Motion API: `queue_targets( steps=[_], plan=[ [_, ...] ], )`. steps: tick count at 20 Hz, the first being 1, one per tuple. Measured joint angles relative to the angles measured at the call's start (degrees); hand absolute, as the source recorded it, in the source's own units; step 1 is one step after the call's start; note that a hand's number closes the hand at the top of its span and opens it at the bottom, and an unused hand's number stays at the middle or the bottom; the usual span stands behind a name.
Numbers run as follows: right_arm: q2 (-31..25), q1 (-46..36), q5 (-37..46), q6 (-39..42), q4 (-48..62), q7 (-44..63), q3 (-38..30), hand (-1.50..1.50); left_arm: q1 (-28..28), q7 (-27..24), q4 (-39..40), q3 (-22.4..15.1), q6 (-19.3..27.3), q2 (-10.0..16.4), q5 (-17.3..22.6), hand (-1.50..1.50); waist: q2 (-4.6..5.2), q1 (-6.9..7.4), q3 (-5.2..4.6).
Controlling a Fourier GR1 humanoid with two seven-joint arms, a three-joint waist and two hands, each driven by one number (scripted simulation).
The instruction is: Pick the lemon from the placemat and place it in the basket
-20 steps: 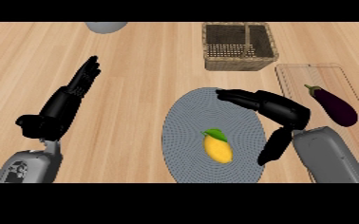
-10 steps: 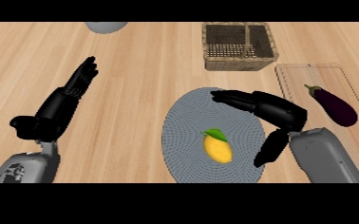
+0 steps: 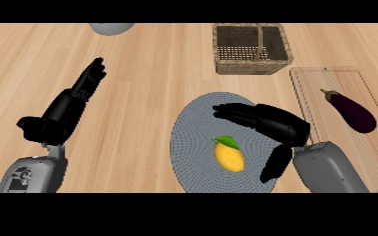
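Observation:
A yellow lemon [image 3: 229,155] with a green leaf lies on the round grey placemat [image 3: 193,140], in its lower middle. My right hand [image 3: 269,122] hovers open over the mat's right part, its fingers stretched left just above and beyond the lemon and its thumb hanging down at the lemon's right, apart from it. The brown wicker basket [image 3: 252,65] stands at the back, beyond the mat, with nothing visible inside. My left hand [image 3: 68,108] rests open at the left, fingers pointing away.
A clear cutting board [image 3: 310,87] lies at the right with a purple eggplant [image 3: 350,111] on it. A grey bowl [image 3: 111,28] shows partly at the back edge, left of the basket.
My right hand has shifted left and slightly nearer over the placemat, closing toward the lemon. The lemon and the left hand have stayed where they were.

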Motion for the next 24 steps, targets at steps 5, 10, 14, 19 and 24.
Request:
queue_targets(
  steps=[5,10,14,19,24],
  plan=[
    [2.52,0.84,3.33,-0.96,0.89,0.19,1.23,-1.5,0.68,0.84,-1.94,0.43,-0.75,-0.68,-0.76,0.0,0.0,0.04,0.0],
    [3.56,0.49,6.87,-1.65,3.19,-0.08,1.79,-1.5,0.88,1.25,-2.35,0.62,-0.91,-1.78,-1.56,0.0,0.0,0.06,0.0],
    [5.1,-0.64,9.49,-3.27,7.17,-1.18,1.96,-1.5,0.46,0.54,-1.31,2.31,-2.42,-1.12,-1.07,0.0,0.03,0.09,0.0],
    [5.26,0.78,11.09,-2.57,7.3,-2.6,2.78,-1.5,2.17,1.07,-3.43,2.36,-2.71,-1.78,-1.7,0.0,0.0,0.08,0.01],
    [5.14,-0.22,13.91,-3.39,9.85,-4.4,5.12,1.5,2.85,0.65,-3.74,1.47,-2.2,-3.04,-3.12,0.0,-0.17,0.12,-0.16]
  ],
)
